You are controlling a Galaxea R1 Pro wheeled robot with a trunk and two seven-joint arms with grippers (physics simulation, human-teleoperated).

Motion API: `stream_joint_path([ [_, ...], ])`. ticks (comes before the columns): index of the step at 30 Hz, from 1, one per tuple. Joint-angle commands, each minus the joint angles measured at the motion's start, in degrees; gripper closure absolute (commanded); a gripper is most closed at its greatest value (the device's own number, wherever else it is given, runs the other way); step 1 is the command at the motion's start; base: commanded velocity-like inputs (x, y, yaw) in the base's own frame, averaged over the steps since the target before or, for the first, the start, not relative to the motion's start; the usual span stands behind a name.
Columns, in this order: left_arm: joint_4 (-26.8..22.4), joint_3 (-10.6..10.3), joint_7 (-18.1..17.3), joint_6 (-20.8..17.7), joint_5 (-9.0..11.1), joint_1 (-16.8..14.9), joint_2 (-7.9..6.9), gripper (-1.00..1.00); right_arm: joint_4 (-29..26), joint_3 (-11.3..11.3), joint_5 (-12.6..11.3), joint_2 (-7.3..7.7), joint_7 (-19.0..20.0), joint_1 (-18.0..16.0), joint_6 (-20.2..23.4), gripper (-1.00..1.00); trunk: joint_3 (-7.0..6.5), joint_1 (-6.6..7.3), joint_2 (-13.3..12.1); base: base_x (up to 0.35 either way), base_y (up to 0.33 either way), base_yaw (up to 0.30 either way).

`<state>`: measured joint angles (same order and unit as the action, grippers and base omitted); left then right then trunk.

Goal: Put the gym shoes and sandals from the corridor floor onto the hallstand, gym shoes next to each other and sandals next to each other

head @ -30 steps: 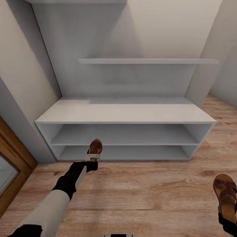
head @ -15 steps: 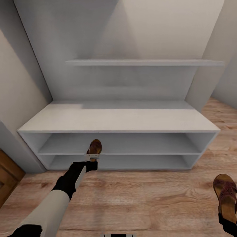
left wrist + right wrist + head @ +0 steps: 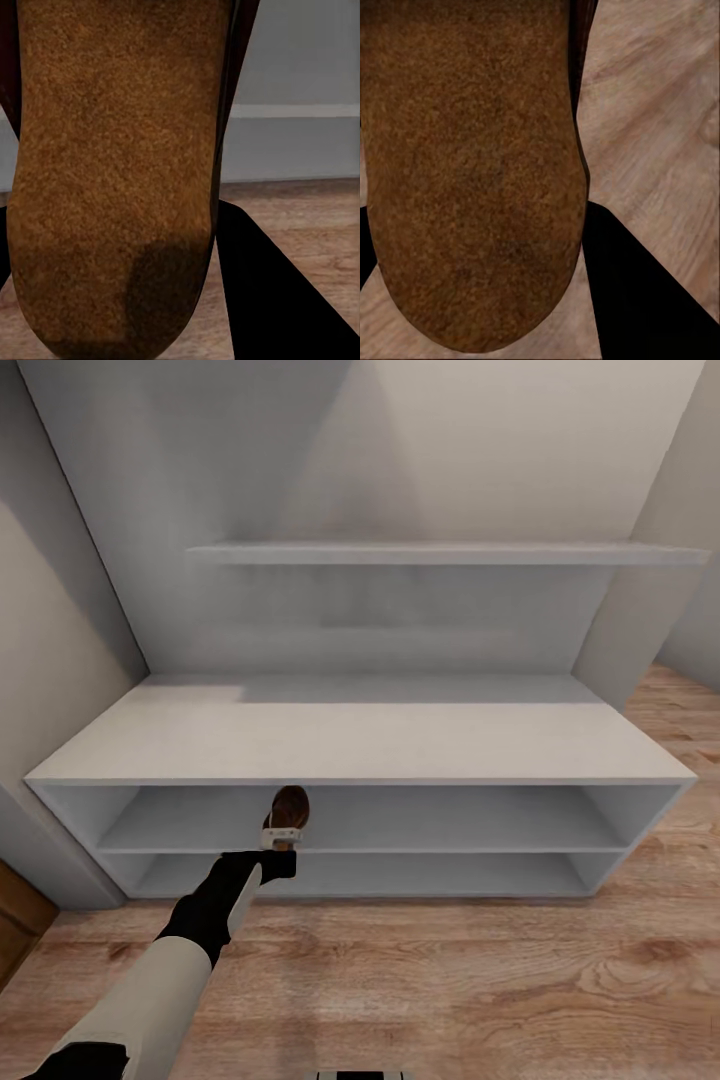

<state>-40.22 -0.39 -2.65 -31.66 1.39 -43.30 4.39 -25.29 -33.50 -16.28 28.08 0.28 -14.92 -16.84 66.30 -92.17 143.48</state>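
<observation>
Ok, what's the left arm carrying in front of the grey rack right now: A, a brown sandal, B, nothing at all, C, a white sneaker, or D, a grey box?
A: in the head view a brown sandal sits at the end of the left arm, held up in front of the hallstand, and the left wrist view shows its sole between the jaws.

Two sandals (one [image 3: 112, 172] per wrist view, other [image 3: 472, 165]), one hallstand [image 3: 360, 745], one upper shelf [image 3: 440, 552]
</observation>
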Motion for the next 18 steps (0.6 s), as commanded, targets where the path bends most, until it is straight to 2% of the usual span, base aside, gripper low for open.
stream_joint_path([
  [1,-0.05,-0.04,-0.20,-0.31,-0.09,-0.03,0.00,1.00,0.05,-2.64,-0.24,0.64,0.16,0.09,-0.10,1.00,0.05,0.01,0.02,0.009,0.000,0.000],
  [2,-0.05,-0.05,-0.21,-0.31,-0.08,-0.03,0.00,1.00,0.04,-4.11,-0.22,0.98,0.16,0.23,-0.09,1.00,0.05,0.01,0.02,0.007,0.000,0.000],
  [3,-0.04,-0.05,-0.22,-0.34,-0.09,-0.03,0.00,1.00,-0.01,-8.15,-0.15,2.13,0.16,1.01,-0.09,1.00,0.05,0.01,0.02,0.003,0.000,0.000],
  [5,-0.04,-0.08,-0.23,-0.38,-0.09,-0.05,0.00,1.00,-0.06,-11.20,-0.11,3.37,0.16,1.97,-0.11,1.00,0.05,0.01,0.02,0.002,0.000,0.000],
  [7,-0.04,-0.10,-0.24,-0.39,-0.10,-0.06,0.00,1.00,-0.07,-12.67,-0.09,4.09,0.16,2.52,-0.12,1.00,0.05,0.01,0.02,0.001,0.000,0.000],
  [9,-0.04,-0.14,-0.22,-0.41,-0.12,-0.09,0.00,1.00,-0.08,-15.06,-0.07,5.31,0.16,3.42,-0.12,1.00,0.05,0.01,0.02,0.000,0.000,0.000],
  [13,-0.04,-0.21,-0.18,-0.42,-0.14,-0.15,0.05,1.00,-0.10,-17.64,-0.07,6.19,0.16,4.20,-0.12,1.00,0.05,0.01,0.02,0.069,0.000,0.000],
  [18,0.01,-0.18,-0.17,-0.42,-0.15,-0.12,0.05,1.00,-0.11,-18.31,-0.06,6.34,0.23,4.41,-0.13,1.00,0.05,0.01,0.02,0.247,0.000,0.000],
])
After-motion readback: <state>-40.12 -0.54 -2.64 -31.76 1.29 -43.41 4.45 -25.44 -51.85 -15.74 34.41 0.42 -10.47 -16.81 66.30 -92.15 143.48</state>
